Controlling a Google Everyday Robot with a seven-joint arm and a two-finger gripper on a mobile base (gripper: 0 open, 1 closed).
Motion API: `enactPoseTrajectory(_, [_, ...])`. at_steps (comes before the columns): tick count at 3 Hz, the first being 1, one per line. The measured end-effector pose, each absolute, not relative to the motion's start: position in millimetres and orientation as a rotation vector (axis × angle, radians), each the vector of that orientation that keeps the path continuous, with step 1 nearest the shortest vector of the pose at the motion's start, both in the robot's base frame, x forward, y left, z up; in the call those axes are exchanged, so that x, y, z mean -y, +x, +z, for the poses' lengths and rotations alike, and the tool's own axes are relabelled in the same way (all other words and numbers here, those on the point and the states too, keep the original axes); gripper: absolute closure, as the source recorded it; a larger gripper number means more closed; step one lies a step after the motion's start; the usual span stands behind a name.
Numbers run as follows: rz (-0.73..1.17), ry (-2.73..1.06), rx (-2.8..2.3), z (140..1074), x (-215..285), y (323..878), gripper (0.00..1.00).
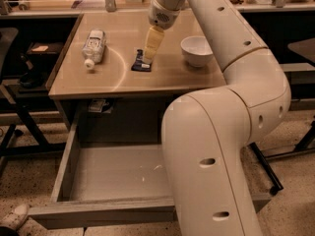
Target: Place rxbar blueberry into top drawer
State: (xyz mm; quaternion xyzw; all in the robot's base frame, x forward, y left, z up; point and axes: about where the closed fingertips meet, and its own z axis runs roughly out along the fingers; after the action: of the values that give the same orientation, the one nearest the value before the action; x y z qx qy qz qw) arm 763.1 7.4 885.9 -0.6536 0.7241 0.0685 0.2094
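Observation from the near side of the table (167,80). The gripper (147,59) is hanging at the far middle of the tabletop, pointing down at the rxbar blueberry (138,64). The bar is lying flat on the table, between the clear bottle (94,45) on the left and the white bowl (197,51) on the right, apart from both. The top drawer (113,177) is standing pulled out below the near edge of the table, and nothing is showing on the part of its floor that is open to sight.

Judgement: the pick-up step is in hand, and the bar is not yet being lifted. The next move is calling for a firm hold across the thin wrapper, a lift off the table, then a carry toward the near side and down into the open drawer.

Limits of inspection: I cannot tell whether the gripper is wide, narrow or already gripping, as its tip is reading as one pale block against the bar. Whether it is touching the wrapper or sitting just above it is equally unclear. The tip is covering the bar's right part. The robot's arm (231,146) is blocking the right side of the drawer and part of its front panel. The lettering on the wrapper is not legible
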Motion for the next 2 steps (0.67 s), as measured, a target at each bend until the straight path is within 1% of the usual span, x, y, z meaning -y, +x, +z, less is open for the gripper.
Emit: enactPoseTrajectory(2, [0.244, -1.828, -2.008, 838, -19, 784, 0.0])
